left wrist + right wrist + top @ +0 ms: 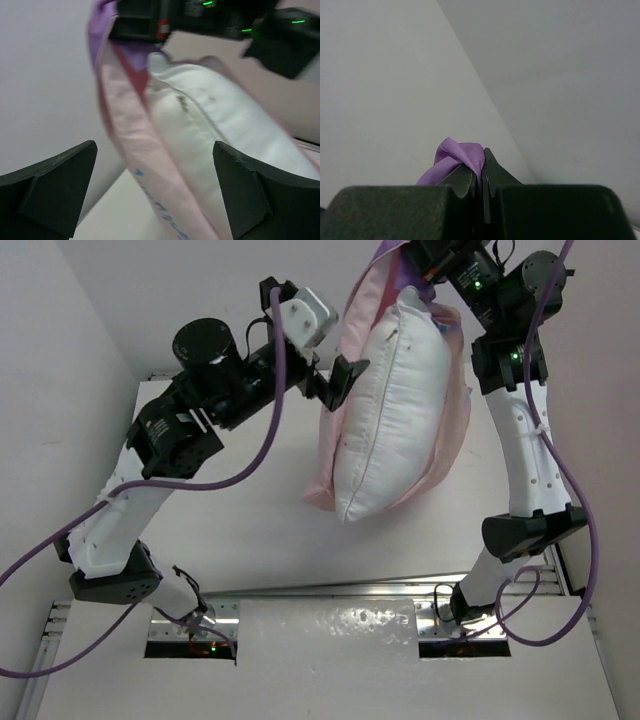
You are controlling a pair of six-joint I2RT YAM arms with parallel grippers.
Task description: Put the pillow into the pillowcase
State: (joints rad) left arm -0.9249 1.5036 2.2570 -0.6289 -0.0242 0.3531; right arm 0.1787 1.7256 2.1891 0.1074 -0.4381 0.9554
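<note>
Up at twelve o'clock, the right gripper (483, 167) is pinched tight on the pillowcase's (350, 330) purple edge. The case hangs over the table (250, 530), partly wrapping the pillow (385, 410). At its nine o'clock, the left gripper (155, 145) gapes wide, empty.

Both arms share one build: glossy white shells on the long links and matte black housings at the joints. The left arm (130, 510) has a black drum-shaped motor (205, 343) in the upper left of the frame and a white box (305, 318) at its wrist. The right arm (525, 455) shows small dark holes along its white shell and green lights (515, 355) on its black upper parts. Purple cables (281, 350) trail along each arm. The left pincer (155, 147) has thick, black, wedge-shaped fingers with a grainy texture. The right pincer (481, 167) has matching black fingers.
</note>
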